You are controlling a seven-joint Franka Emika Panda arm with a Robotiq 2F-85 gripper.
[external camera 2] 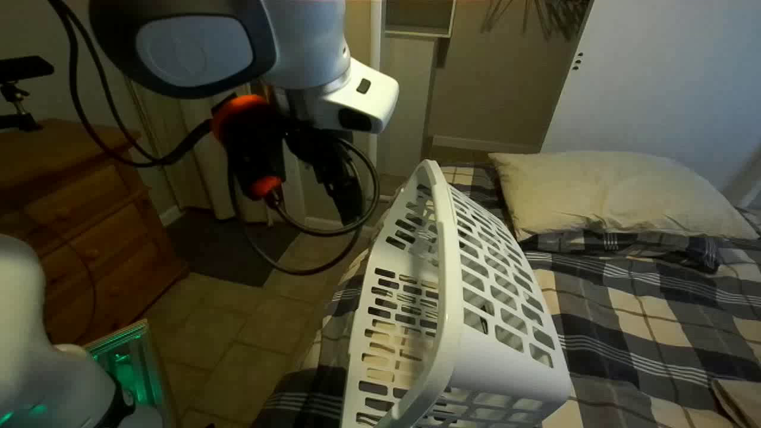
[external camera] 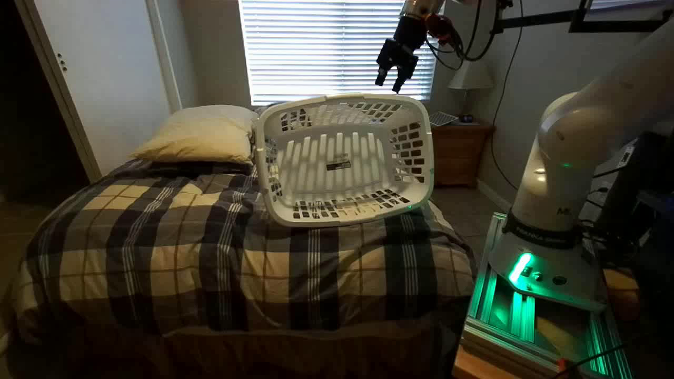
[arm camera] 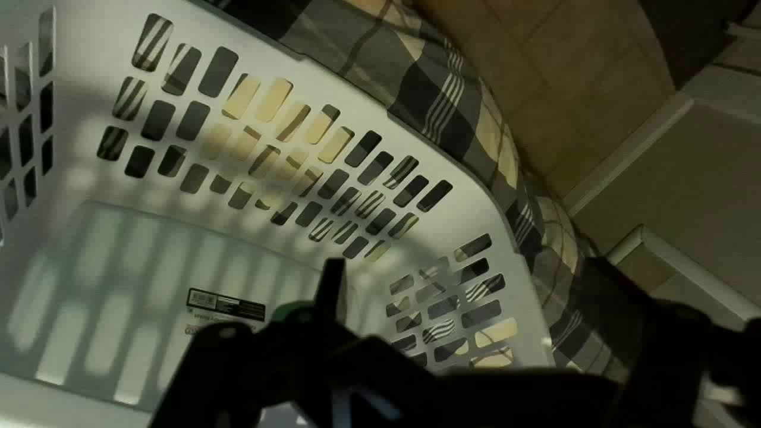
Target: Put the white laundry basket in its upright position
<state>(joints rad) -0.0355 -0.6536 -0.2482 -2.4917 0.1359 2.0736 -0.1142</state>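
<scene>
The white laundry basket [external camera: 342, 184] lies tipped on its side on the bed, its open mouth toward the camera in an exterior view. In an exterior view its rim and a slotted side wall [external camera 2: 505, 371] show, with the mouth toward the robot base side. In the wrist view I look into its slotted walls and base [arm camera: 267, 235]. My gripper [external camera: 388, 86] is open and empty, fingers pointing down, near the upper right rim with no visible contact. In the wrist view the two dark fingers [arm camera: 467, 264] are wide apart, with the basket wall seen between them.
The plaid bed [external camera: 210, 273] bears the basket. A cream pillow [external camera: 200, 131] lies by the basket. A wooden nightstand [external camera: 458, 152] with a lamp [external camera: 470, 76] stands behind. Loose cables [external camera 2: 309, 232] hang round the wrist. A wooden dresser [external camera 2: 101, 238] stands beyond the robot base.
</scene>
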